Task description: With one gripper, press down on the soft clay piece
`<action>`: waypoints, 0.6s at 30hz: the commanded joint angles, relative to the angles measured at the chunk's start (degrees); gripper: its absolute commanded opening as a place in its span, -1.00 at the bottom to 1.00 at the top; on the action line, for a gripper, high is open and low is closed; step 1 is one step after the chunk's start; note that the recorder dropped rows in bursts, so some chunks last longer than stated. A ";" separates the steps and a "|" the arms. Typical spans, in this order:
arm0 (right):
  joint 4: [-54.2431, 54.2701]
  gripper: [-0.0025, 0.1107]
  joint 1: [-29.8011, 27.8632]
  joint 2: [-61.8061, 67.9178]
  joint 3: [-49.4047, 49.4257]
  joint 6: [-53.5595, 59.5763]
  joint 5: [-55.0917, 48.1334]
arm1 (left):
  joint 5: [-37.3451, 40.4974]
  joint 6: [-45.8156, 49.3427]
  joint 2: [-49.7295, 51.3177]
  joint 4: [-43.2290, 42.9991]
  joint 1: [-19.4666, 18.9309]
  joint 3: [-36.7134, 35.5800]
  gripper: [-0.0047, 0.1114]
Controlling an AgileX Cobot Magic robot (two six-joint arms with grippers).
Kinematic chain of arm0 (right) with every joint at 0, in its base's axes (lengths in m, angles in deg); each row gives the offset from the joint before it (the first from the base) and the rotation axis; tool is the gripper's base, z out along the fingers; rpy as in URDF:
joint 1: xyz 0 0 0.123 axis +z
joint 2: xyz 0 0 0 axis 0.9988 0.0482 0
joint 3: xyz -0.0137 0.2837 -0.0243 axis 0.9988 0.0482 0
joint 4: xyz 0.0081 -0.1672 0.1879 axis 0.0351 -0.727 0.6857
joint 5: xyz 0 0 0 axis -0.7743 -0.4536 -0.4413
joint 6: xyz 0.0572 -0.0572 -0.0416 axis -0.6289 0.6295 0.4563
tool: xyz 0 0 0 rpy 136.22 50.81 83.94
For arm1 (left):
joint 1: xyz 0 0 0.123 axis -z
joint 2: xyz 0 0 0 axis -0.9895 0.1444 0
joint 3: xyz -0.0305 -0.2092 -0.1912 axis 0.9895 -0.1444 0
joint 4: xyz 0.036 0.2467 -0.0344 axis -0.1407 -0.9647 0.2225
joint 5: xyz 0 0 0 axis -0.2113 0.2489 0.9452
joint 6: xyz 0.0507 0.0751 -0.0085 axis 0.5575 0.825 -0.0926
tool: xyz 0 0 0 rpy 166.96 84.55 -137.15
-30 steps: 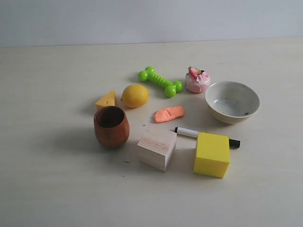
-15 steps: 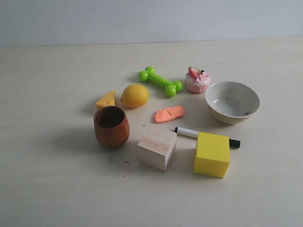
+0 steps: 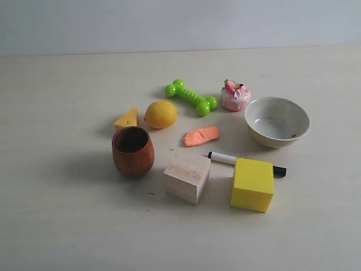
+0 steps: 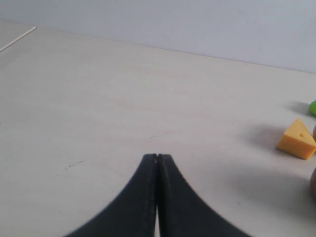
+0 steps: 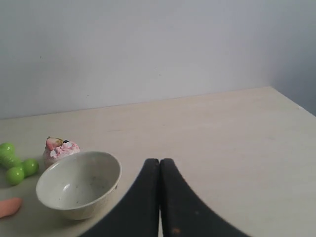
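Salmon-orange elongated lump of soft clay (image 3: 201,136) lies flat on the pale table (image 3: 67,214), near the middle of the object cluster, nothing touching it. Long axis runs slightly uphill toward the right in the exterior view.

Neighbours, exterior view:
- yellow lemon (image 3: 161,114) to upper left, apart from the lump
- orange-yellow cheese wedge (image 3: 126,119) just left of the lemon
- green plastic dumbbell-shaped toy (image 3: 191,97) behind the lump
- pink toy cake with strawberry top (image 3: 235,95) just right of the dumbbell toy
- off-white ceramic bowl (image 3: 271,141) to the right, upright
- white marker with black cap (image 3: 223,157) in front of the lump, its middle hidden behind a yellow cube (image 3: 252,184)
- pale wooden block (image 3: 186,176) in front of the lump
- brown wooden cup (image 3: 133,155) to front left, upright

Left gripper (image 4: 157,156): dark fingers pressed together tip to tip, nothing between them; bare table beyond, cheese wedge at the view's edge.

Right gripper (image 5: 159,160): fingers likewise closed against each other, holding nothing. Its wrist view shows the bowl, the cake and one end of the lump; gripper well apart from the lump.
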 commanded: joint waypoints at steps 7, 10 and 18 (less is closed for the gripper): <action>1.44 -0.96 -0.32 -2.15 3.08 2.55 -1.33 | -0.59 -0.36 -0.31 0.35 0.05 0.15 -0.92; 1.55 -0.96 -0.32 -3.06 5.36 2.55 -1.33 | -0.59 -0.36 -0.31 0.35 0.05 0.15 -0.92; 1.55 -0.96 -0.32 -3.06 5.54 2.56 -2.29 | -0.59 -0.36 -0.31 0.35 0.05 0.15 -0.92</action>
